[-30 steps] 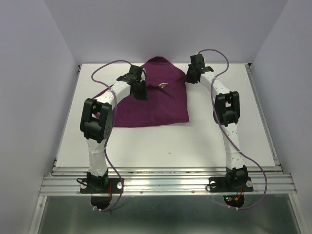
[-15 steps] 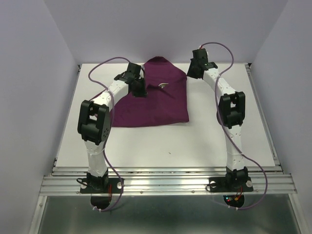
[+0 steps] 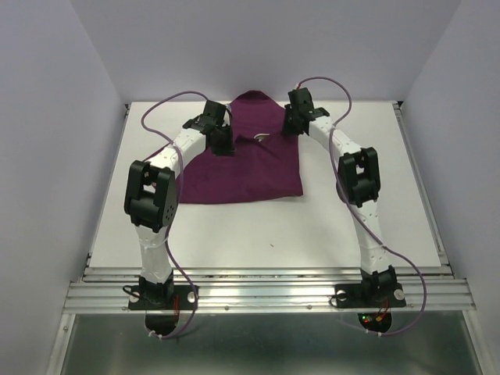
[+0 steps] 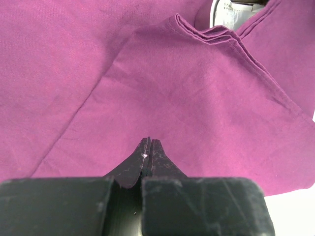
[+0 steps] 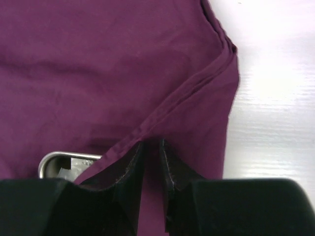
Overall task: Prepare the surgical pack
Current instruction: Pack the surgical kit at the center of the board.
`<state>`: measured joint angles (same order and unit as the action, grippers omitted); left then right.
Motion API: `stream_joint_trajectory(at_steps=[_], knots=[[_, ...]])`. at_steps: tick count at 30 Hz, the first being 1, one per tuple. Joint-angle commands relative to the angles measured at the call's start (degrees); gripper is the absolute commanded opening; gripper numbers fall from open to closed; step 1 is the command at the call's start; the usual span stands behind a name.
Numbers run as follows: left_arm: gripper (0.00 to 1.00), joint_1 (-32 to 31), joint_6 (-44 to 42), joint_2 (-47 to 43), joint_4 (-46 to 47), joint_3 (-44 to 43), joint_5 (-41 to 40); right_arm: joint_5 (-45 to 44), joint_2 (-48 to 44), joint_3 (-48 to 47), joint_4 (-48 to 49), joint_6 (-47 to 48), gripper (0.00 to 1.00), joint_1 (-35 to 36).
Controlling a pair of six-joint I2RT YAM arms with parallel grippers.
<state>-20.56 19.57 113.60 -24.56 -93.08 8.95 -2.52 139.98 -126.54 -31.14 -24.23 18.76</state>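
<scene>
the purple cloth (image 3: 250,168) lies on the white table (image 3: 351,226), towards the far side and a little left of centre. it is folded over on itself, so its near edge runs straight while its far end narrows to a point near the back wall. a small part of the steel tray (image 3: 260,137) shows through an opening in the folds, between the two grippers; the rest of the tray is under the cloth.

the left gripper (image 3: 222,142) is over the left part of the cloth, just left of the exposed bit of tray. in the left wrist view its jaws are pressed tight together, with no gap and nothing held. the left gripper (image 4: 149,143) points at a folded flap whose stacked hems meet in a corner. just past that corner, a pale packet (image 4: 232,11) with fine print peeks out from under the cloth. a sliver of bare table shows at the lower right of that view.

the right gripper (image 3: 294,122) is at the far right part of the cloth. in the right wrist view its jaws are drawn nearly together, and a strip of cloth shows through the narrow slit between them. the folded hem runs diagonally straight into the right gripper (image 5: 151,146), but the jaws are above the cloth, not pinching that folded edge. just left of the fingers (image 5: 129,169), the rounded corner of the steel tray pokes out from under the fold.
</scene>
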Motion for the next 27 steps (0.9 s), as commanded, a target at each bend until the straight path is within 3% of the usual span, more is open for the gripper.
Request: stream_joint_trajectory(at_steps=[1, 10, 27], knots=[[0.0, -0.1, -1.5, -3.0, -0.7, -0.2, -0.5, 2.1, 2.7, -3.1, 0.5, 0.0, 0.25, 0.9], [0.0, -0.1, -2.0, -1.1, -0.7, -1.2, 1.1, 5.2, 6.4, -9.4, -0.9, -1.3, 0.25, 0.9], [0.0, 0.6, -2.9, -1.6, -1.7, -2.2, 0.5, 10.8, 7.5, -12.8, -0.7, -2.2, 0.25, 1.5]])
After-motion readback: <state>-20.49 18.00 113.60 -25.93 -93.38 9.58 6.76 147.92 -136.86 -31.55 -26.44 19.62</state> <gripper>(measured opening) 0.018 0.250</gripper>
